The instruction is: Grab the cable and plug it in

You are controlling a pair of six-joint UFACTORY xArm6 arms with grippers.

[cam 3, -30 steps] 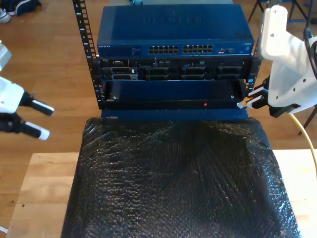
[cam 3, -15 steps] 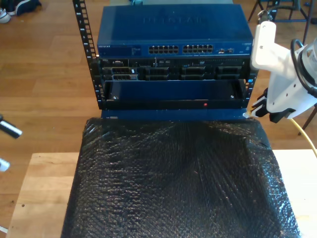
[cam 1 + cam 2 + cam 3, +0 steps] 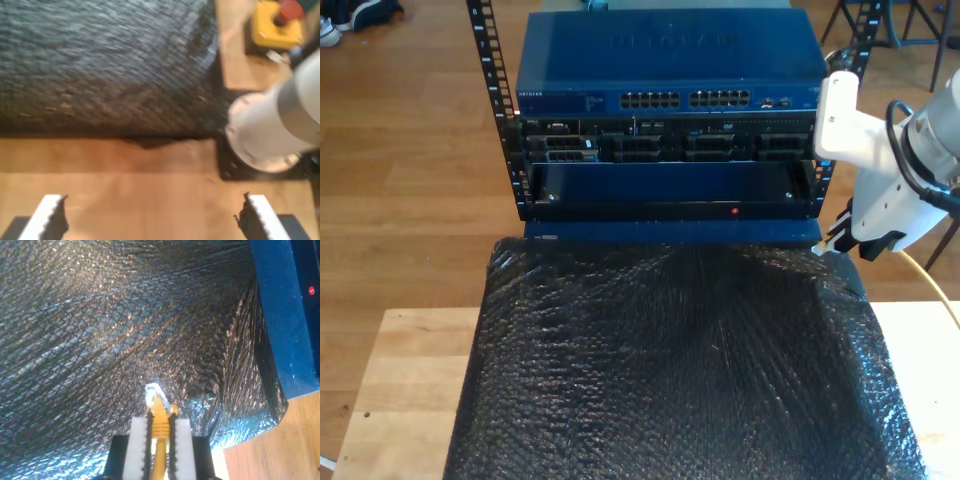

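Observation:
The yellow cable (image 3: 160, 427) is pinched between the white fingers (image 3: 137, 442) of my second gripper (image 3: 160, 432), which is shut on it. Its clear plug (image 3: 154, 392) sticks out past the fingertips, over the black bubble-wrap mat (image 3: 100, 340). At the exterior view's right, my second gripper (image 3: 833, 240) hangs just above the mat's far corner, below the rack's front, and the cable (image 3: 932, 283) trails away behind it. The blue switch (image 3: 670, 60) with its row of ports (image 3: 685, 100) sits on top of the rack. My first gripper (image 3: 155, 220) is open over bare wooden table.
The black bubble-wrap mat (image 3: 680, 360) covers most of the wooden table (image 3: 410, 390). A rack post (image 3: 490, 90) stands at the exterior view's left of the switch. A yellow box with a red button (image 3: 277, 25) and a white arm base (image 3: 265, 135) are in the first wrist view.
My second gripper has dropped with the cable from rack-shelf height down to the mat's far corner. The other arm has drawn back out of the exterior view's left.

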